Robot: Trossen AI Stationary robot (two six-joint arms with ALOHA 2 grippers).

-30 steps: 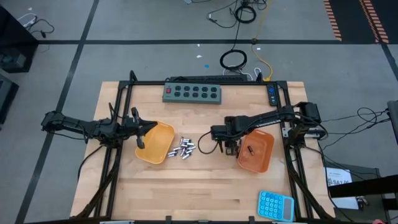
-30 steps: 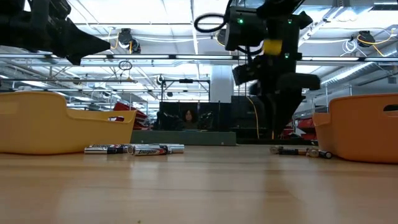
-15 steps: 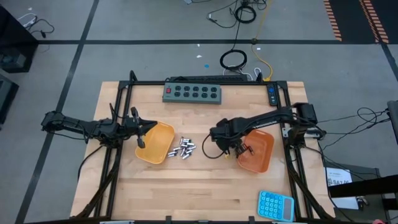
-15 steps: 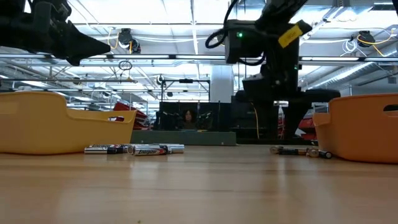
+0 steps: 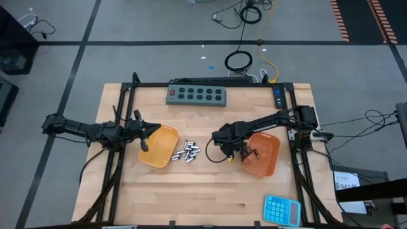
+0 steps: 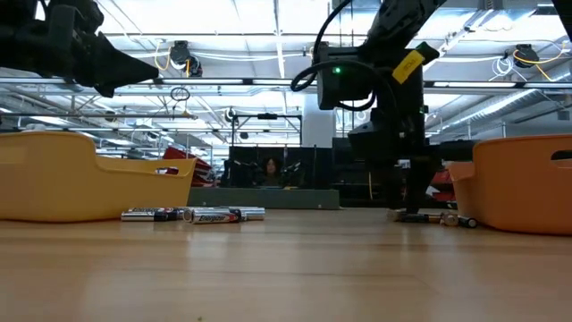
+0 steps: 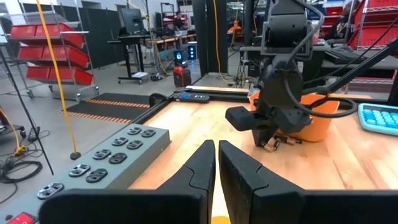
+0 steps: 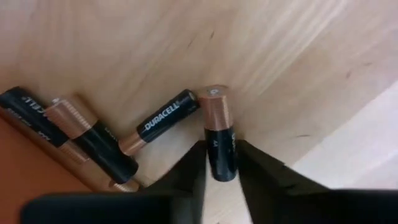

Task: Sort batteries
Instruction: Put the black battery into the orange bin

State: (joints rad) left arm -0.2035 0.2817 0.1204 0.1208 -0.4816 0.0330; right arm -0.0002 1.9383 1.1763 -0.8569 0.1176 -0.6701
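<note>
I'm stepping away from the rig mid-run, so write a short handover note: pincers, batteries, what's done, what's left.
Right pincer: down at the table beside the right orange tray, fingers around one copper-and-black battery, not yet lifted.
Left pincer: shut, empty, waiting over the left orange tray.
Batteries: a silver cluster lies between the trays; three more copper-and-black batteries lie by the right tray.
Done: at least one battery is in the right tray.
Left: lift the gripped battery, then sort the remaining loose ones.

Silver batteries (image 5: 189, 151) lie clustered on the worktop; apparently four copper-and-black batteries (image 8: 166, 115) lie flat, one between gripper fingers.
</note>
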